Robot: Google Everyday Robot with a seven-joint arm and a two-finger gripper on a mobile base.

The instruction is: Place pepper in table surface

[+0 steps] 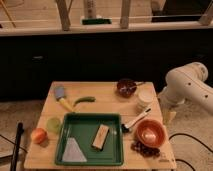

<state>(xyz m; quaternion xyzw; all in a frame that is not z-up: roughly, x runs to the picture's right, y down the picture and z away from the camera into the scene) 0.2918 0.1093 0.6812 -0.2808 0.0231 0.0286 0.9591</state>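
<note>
Camera view: pepper (85, 100) lies flat on the table surface (107, 103), upper left, just beside the yellow-handled brush (62, 97) and just past the far rim of the green tray (90, 115). From what you can see it's already on the wood, so the task looks done or near done.

Gripper (169, 116) hangs at the table's right edge under the white arm (186, 86), well apart from the pepper. Can't tell its state or whether it carries anything.

Handling, my read: light, slim, curved. The glossy skin is likely slippery, and it'll pivot if you nudge one end. If you must take it, grasp across the thick middle, square to its length, with a gentle squeeze because it bruises.

Surface: level tan planks, crowded. You've got a pale-green cup (53, 123), orange fruit (38, 135), dark bowl (126, 86), white cup (145, 98) and orange bowl (150, 132). The barest patch is between pepper and dark bowl.

Room: dark cabinet fronts behind, speckled floor, cables (187, 142) low right. Mind your base.
</note>
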